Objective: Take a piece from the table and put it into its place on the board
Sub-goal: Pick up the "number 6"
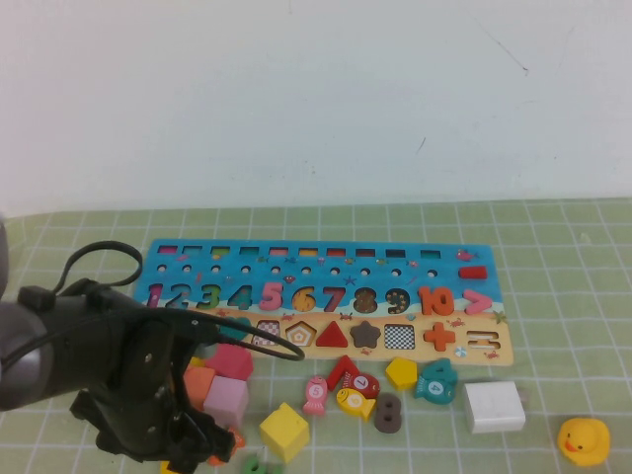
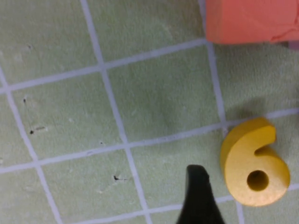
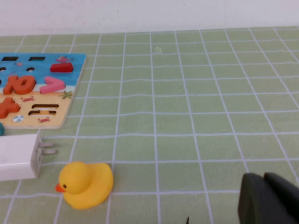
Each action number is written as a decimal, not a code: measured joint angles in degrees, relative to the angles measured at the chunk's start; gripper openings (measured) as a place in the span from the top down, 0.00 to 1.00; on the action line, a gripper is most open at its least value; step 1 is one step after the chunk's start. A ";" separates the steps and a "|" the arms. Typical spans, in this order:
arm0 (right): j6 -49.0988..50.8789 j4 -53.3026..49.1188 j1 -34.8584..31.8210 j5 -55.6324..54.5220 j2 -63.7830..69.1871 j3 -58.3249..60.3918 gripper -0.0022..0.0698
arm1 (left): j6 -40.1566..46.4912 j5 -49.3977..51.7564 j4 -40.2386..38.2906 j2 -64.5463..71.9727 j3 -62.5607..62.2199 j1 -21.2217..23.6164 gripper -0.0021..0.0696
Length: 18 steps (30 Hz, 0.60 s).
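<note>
From up high, the left gripper [image 1: 193,444] hangs low over the table [image 1: 553,296], in front of the board [image 1: 178,255], close to the loose blocks.

From the left wrist, its jaws are wide and empty, so they can drop around the piece [image 2: 254,163], lying flat just beside one fingertip [image 2: 198,196].

From the right wrist, the right gripper [image 3: 268,200] waits far off near a yellow duck [image 3: 84,184]; it is shut and empty

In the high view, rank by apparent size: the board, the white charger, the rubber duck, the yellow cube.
1. board
2. white charger
3. yellow cube and rubber duck: look alike, not ranked.
Left gripper, open, hangs over the front left table; right gripper is unseen here.
</note>
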 joint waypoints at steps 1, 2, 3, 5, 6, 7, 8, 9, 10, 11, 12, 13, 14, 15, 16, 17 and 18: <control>0.00 0.00 0.00 0.00 0.00 0.00 0.97 | 0.11 -0.13 0.00 0.00 0.00 0.13 0.40; 0.00 0.00 0.00 0.00 0.00 0.00 0.97 | 0.32 -0.42 0.00 0.00 0.00 0.22 0.40; 0.00 0.00 0.00 0.00 0.00 0.00 0.97 | 0.67 -0.88 0.00 0.00 0.00 0.22 0.40; 0.00 0.00 0.00 0.00 0.00 0.00 0.97 | 1.09 -1.53 -0.13 0.00 0.00 0.22 0.40; 0.00 0.00 0.00 0.00 0.00 0.00 0.97 | 1.09 -1.81 -0.13 0.00 0.00 0.22 0.40; 0.00 0.00 0.00 0.00 0.00 0.00 0.97 | 1.19 -2.09 -0.13 0.00 0.00 0.22 0.40; 0.00 0.00 0.00 0.00 0.00 0.00 0.97 | 1.19 -2.35 -0.13 0.00 0.00 0.22 0.40; 0.00 0.00 0.00 0.00 0.00 0.00 0.97 | 1.22 -2.48 -0.13 0.08 0.00 0.22 0.40; 0.00 0.00 0.00 0.00 0.00 0.00 0.97 | 1.34 -2.47 -0.13 0.31 0.00 0.22 0.40; 0.00 0.00 0.00 0.00 0.00 0.00 0.97 | 1.45 -2.47 -0.22 0.65 0.00 0.22 0.40; 0.00 0.00 0.00 0.00 0.00 0.00 0.97 | 1.57 -2.47 -0.22 1.02 0.00 0.22 0.40; 0.00 0.00 0.00 0.00 0.00 0.00 0.97 | 1.68 -2.47 -0.22 1.64 0.00 0.22 0.40; 0.00 0.00 0.00 0.00 0.00 0.00 0.97 | 1.81 -2.63 -0.35 2.04 0.00 0.22 0.40; 0.00 0.00 0.00 0.00 0.00 0.00 0.97 | 1.93 -2.63 -0.35 2.84 0.00 0.22 0.40; 0.00 0.00 0.00 0.00 0.00 0.00 0.97 | 2.03 -2.63 -0.35 3.46 0.00 0.22 0.40; 0.00 0.00 0.00 0.00 0.00 0.00 0.97 | 2.03 -2.63 -0.55 4.04 0.00 0.22 0.40; 0.00 0.00 0.00 0.00 0.00 0.00 0.97 | 2.19 -2.63 -0.55 4.04 -0.11 0.22 0.40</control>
